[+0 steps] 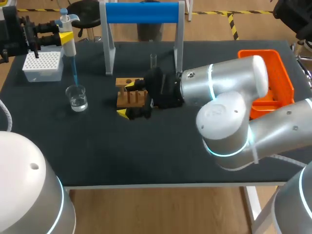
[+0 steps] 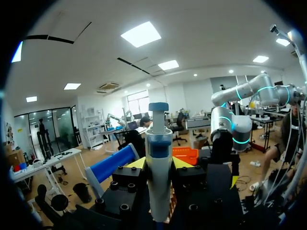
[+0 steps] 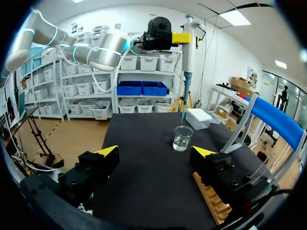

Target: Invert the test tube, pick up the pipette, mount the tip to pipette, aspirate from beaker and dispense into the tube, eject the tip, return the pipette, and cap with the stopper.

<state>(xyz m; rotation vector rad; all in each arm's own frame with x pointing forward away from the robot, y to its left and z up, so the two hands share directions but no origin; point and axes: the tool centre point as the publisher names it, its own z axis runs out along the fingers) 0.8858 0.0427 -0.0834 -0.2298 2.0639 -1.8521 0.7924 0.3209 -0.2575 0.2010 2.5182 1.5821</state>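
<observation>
Right gripper: spread, empty, low over desk at wooden rack
Left gripper: pinching pipette, body upright
Pipette tip: blue, long axis vertical, pointing down at beaker; end just above the rim, seemingly not in the liquid
Nearer arm: left, beaker directly below it, well apart from right gripper
Test tube: upright in rack, base hidden
Next move: likely right gripper working at rack

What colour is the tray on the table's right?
The tray is orange, best seen in the head view.
</observation>
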